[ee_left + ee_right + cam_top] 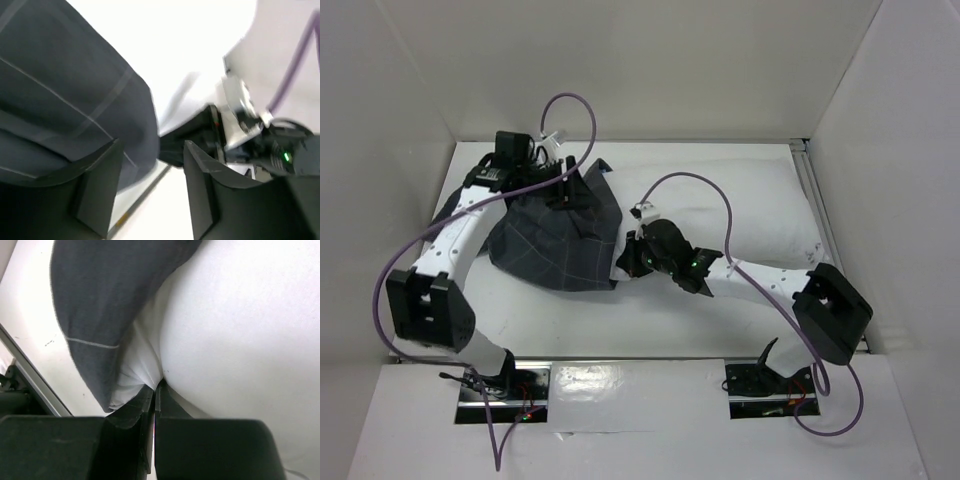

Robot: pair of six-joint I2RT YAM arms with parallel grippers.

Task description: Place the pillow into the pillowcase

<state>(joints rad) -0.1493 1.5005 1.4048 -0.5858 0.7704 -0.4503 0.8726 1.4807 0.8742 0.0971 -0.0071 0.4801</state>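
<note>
Beside the pillowcase (555,240), a purple cable (685,176) arcs over the pillow (760,205).

Pillowcase (555,235) over pillow (740,215) left end

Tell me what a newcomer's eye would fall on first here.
The dark grey checked pillowcase stands out at centre-left, draped over the left end of the plump white pillow. The right gripper pinches the pillow's fabric at the case's edge; the left gripper stands open beside the cloth.
</note>
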